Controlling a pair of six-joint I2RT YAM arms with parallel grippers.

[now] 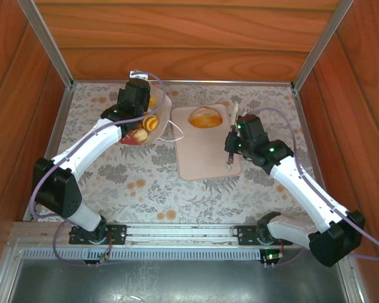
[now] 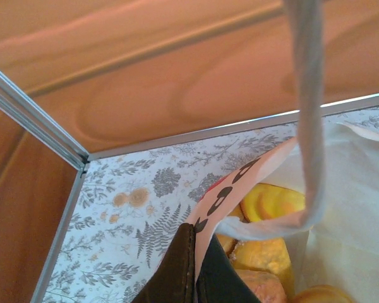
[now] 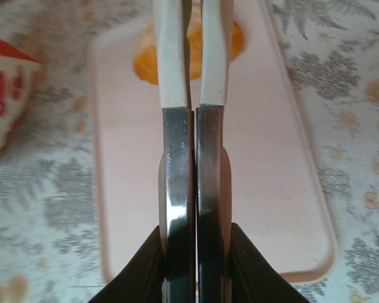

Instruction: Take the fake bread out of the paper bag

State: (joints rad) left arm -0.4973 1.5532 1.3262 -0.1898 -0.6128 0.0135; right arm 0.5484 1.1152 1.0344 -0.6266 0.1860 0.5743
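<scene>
The left tool is clamped on the rim of the paper bag at the far side of the counter — fake bread lies inside. The right tool grips shut tongs above the tray, which carries one bun.

We see the paper bag, white above and red with white marks below, tilted at the far left of the worktop with its mouth open. Glossy yellow-orange fake bread fills it. One round golden bun lies apart on the beige tray.
</scene>
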